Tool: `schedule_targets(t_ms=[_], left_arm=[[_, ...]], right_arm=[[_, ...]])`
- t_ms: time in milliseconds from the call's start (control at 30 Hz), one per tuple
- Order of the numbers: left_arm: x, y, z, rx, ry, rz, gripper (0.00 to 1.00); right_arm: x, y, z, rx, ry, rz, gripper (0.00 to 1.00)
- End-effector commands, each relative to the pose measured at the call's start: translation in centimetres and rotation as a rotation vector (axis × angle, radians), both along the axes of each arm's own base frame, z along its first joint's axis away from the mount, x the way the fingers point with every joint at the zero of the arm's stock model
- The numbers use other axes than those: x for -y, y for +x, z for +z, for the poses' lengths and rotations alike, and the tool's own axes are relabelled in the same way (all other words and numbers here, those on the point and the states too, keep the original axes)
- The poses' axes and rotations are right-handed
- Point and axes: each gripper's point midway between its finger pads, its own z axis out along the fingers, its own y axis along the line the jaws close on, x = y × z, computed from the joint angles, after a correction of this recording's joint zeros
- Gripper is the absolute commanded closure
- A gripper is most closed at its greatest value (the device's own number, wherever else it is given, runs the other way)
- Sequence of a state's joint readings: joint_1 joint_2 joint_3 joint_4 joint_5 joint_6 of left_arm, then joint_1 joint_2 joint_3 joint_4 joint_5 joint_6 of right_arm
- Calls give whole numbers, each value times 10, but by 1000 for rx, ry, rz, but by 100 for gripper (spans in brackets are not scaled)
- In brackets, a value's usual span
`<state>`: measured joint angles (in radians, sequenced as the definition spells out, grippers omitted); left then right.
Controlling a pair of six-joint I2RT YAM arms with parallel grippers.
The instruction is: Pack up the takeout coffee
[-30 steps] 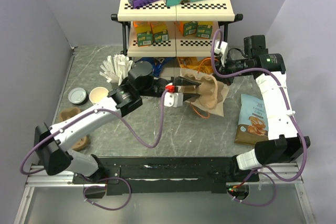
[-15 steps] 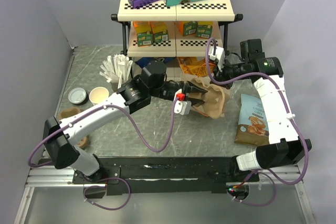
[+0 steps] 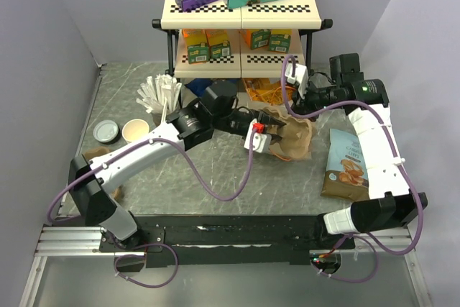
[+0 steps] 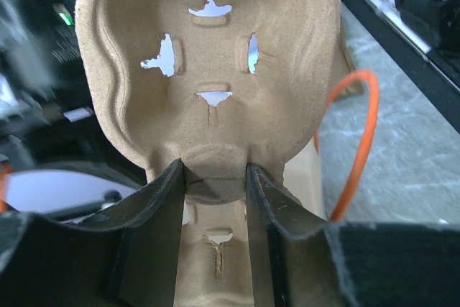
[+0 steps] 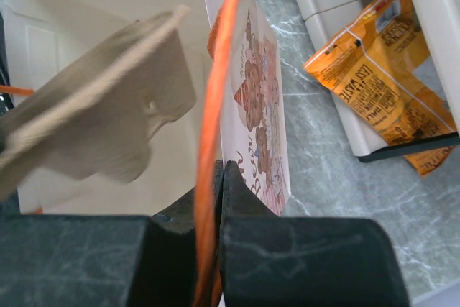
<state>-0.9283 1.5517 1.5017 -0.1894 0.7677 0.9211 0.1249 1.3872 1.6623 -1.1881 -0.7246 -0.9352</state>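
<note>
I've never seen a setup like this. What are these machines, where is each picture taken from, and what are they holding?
Two robot arms are bolted to a table. The wide picture looks down from above; the other two come from cameras on each wrist. The left gripper clamps a moulded cardboard cup carrier; the right gripper pinches the rim of a paper bag. On the table sit the takeout coffee, a lid, a cup of white sticks and a snack bag.
</note>
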Motion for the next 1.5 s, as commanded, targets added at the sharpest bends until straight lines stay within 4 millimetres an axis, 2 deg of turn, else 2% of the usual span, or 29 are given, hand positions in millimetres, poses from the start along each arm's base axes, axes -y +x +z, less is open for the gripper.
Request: schedule_targets(t_ms=[0,233,467,600,933,1067,1233,1467], left_arm=[[1,6,-5,-30,53,37,99],[1,19,-24,-26,114,102,99],[9,29,-45,1,187,145,99],[12,28,-44,22,217,173,99],[-3,39,-54,108,352,264,99],[-6,39,-52,90,331,290,99],[-11,28,-53,37,281,245,99],[-11,31,-48,31,207,226,99]], right_arm=[[-1,-8,22,124,-11,34,100],[-1,-15,19,144,-35,29,100],[-2,-16,16,159,-72,-9,100],[3,-12,11,147,-89,-76,100],[10,-10,8,147,-93,-150,100],[14,-15,4,161,-121,-124,100],[11,-18,3,156,-107,-111,100],[5,-22,7,157,-82,-81,100]])
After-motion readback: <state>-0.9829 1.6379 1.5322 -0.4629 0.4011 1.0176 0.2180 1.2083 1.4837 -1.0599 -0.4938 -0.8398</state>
